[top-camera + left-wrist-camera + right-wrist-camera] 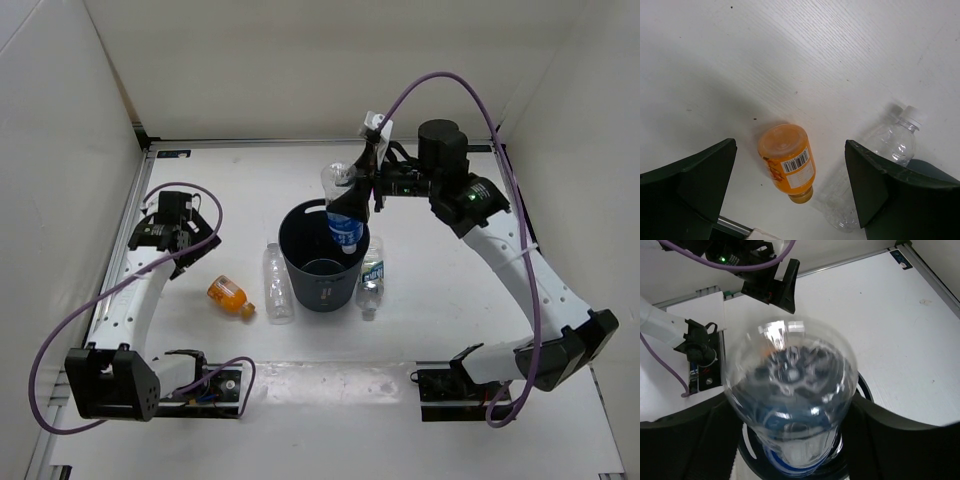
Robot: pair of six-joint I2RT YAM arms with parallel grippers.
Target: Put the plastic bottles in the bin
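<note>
While the right claw [362,182] hangs over the far rim of the bin [300,278], the blue-labelled bottle [345,228] stands nearly upright beneath it, cap down, with its neck and label inside the bin's mouth and its clear base up between the fingers. From the right wrist view the bottle's base fills the gap between the two dark fingers and looks smeared, so I cannot tell whether the claw grips it or merely flanks it. The bin sits at the middle of the white counter [450,300]. Against its right wall lies the bottle with the green-white label [372,276], cap toward the arms; just beside its left wall lies the long plain clear bottle [277,285], lengthwise front to back. Further left, near that clear bottle but apart from it, the stubby orange bottle [228,295] lies on its side (its barcode faces up in the left wrist view). The left claw [172,230] is poised above the counter to the left of the orange bottle, its jaws spread as wide as they go and holding nothing.
</note>
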